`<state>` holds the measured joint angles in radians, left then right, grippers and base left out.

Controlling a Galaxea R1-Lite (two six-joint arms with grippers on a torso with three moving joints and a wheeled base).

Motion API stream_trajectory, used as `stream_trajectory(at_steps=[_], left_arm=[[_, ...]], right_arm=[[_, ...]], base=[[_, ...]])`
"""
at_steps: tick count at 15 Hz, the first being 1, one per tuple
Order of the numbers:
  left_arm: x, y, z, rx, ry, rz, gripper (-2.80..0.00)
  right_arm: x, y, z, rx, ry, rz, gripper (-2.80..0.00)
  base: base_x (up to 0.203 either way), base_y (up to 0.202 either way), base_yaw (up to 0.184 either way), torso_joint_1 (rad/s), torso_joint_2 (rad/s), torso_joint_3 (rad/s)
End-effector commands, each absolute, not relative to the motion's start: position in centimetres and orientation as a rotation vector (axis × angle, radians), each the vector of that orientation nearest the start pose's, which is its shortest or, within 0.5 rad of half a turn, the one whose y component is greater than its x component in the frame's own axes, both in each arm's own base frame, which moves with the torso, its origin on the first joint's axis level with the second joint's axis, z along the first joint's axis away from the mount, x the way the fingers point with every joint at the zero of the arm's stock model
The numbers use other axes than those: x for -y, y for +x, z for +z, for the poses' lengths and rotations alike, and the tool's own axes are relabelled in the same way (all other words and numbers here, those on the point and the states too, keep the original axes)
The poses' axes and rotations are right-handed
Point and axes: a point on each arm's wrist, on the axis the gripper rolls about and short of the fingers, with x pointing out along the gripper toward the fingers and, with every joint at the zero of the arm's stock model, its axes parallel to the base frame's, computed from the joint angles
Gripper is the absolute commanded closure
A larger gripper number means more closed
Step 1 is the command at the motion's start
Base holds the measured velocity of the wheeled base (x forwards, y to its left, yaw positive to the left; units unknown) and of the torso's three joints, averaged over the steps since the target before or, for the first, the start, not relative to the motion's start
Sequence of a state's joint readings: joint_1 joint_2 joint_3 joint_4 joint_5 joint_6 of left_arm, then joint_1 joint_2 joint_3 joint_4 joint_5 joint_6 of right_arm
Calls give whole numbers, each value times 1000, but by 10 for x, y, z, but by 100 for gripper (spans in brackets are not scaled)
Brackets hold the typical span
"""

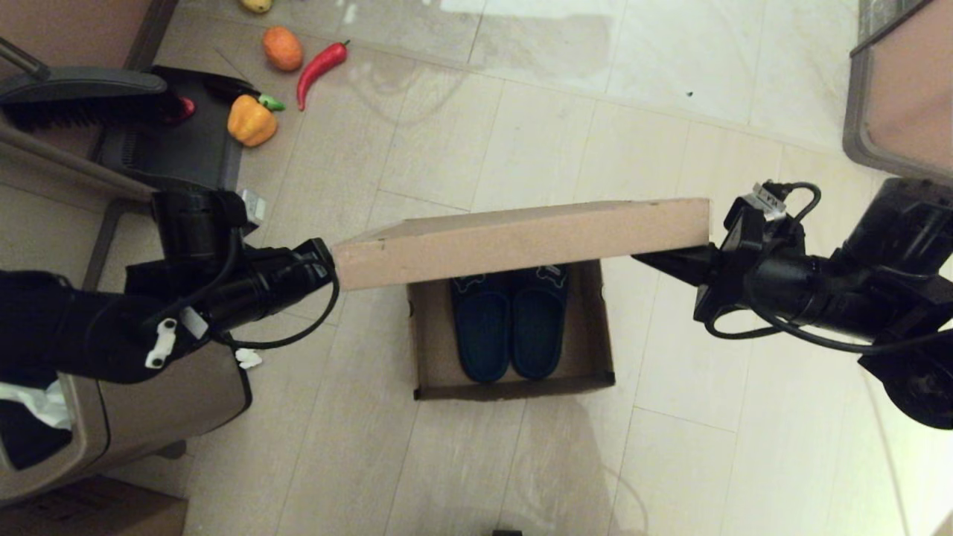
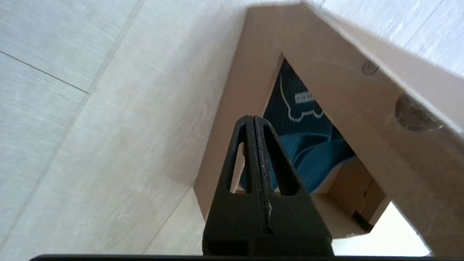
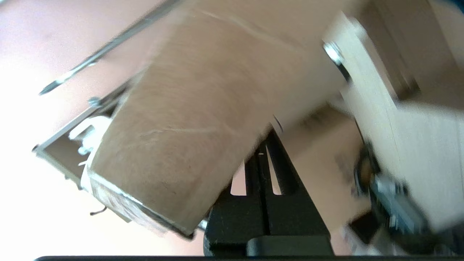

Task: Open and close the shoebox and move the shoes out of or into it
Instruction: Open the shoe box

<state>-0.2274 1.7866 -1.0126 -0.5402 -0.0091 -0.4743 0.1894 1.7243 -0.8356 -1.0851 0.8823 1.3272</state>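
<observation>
The shoebox (image 1: 590,370) stands open on the tiled floor, with its hinged lid (image 1: 521,238) raised and hanging over the far half. Both dark teal shoes (image 1: 510,321) lie side by side inside, straps toward the far wall. My left gripper (image 1: 331,272) is shut with its tips against the lid's left end. My right gripper (image 1: 642,258) is shut too, its tips reaching under the lid's right end. The left wrist view shows the left gripper (image 2: 252,118) before the box opening and a logo strap of the shoes (image 2: 301,108). In the right wrist view the lid (image 3: 188,108) covers the tips of the right gripper (image 3: 266,137).
A tan trash bin (image 1: 149,402) stands under my left arm, with a darker cardboard box (image 1: 89,514) beside it. A black dustpan (image 1: 179,141), a brush (image 1: 82,97), a yellow pepper (image 1: 252,120), a red chili (image 1: 320,68) and an orange (image 1: 283,48) lie far left. Furniture (image 1: 901,89) stands far right.
</observation>
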Motion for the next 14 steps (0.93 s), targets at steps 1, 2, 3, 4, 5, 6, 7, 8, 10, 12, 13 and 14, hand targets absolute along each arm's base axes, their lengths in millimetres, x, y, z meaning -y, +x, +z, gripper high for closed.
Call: stream_trajectory(at_steps=[1,2,3,4,5,6,7,8,10,12,13,14], left_arm=[[70,324,216,-244,-454,-169,0],[68,321,220,-238,-454,-168,0],[67,318,224,-233,-453,-169,0],[67,315,227,-232,-448,-168,0],[66,312,230,-226,-430,-171,0],[66,310,233,-216,-418,-172,0],[65,308,236,-204,-418,-169,0],[65,306,238,-194,-418,-165,0],[64,304,239,-187,-415,-147,0],[64,302,239,-181,-400,-115,0],[64,300,235,-187,-359,-88,0],[63,296,230,-199,-302,-64,0]], right_arm=[[-77,311,245,-473,1093,1065,0],[-79,323,254,-430,1080,1078,0],[-82,339,261,-377,1068,1082,0],[-84,356,265,-321,1048,1081,0],[-88,377,267,-261,1019,1078,0],[-91,395,269,-207,981,1073,0],[-93,411,272,-166,939,1059,0],[-95,424,276,-132,880,1032,0],[-98,440,276,-67,658,934,0],[-99,432,272,-95,453,825,0],[-101,415,270,-154,376,759,0],[-105,402,256,-241,322,681,0]], base=[[0,0,0,0,0,0],[0,0,0,0,0,0],[0,0,0,0,0,0],[0,0,0,0,0,0],[0,0,0,0,0,0],[0,0,0,0,0,0],[0,0,0,0,0,0],[0,0,0,0,0,0],[0,0,0,0,0,0],[0,0,0,0,0,0],[0,0,0,0,0,0],[0,0,0,0,0,0]])
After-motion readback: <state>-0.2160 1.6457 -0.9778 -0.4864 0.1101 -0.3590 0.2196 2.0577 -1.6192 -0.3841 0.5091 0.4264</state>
